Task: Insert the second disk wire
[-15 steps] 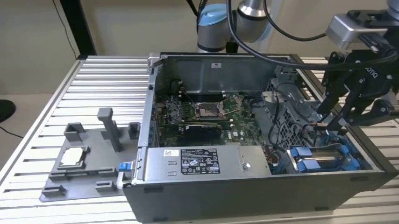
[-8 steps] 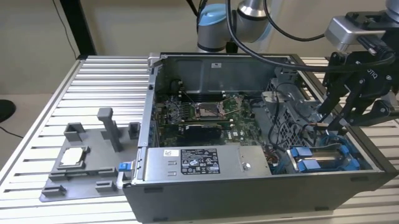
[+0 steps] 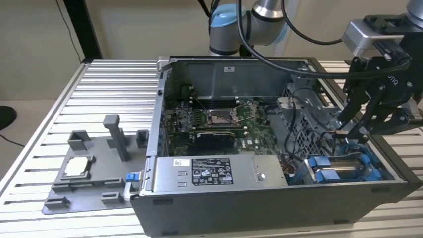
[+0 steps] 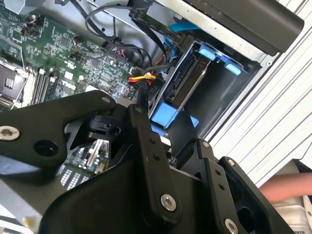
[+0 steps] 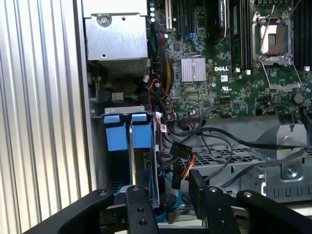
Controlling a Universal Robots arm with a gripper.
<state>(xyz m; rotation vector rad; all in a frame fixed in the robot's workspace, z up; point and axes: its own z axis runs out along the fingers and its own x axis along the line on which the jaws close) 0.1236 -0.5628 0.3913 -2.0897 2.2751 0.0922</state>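
The disk wire is a short bundle of yellow, red and black strands ending in a dark plug. It hangs beside the drive cage with blue tabs in the open computer case. My gripper is open over that cage, and the plug sits between its fingers, close against one finger. In the second wrist view the disk wire ends right at one fingertip, with my gripper spread beside it. In the exterior view my gripper hovers above the blue tabs.
Thick black cables loop across the case next to the wire. The motherboard and power supply fill the case's middle and front. A grey fixture tray lies on the slatted table. A person's hand is at the edge.
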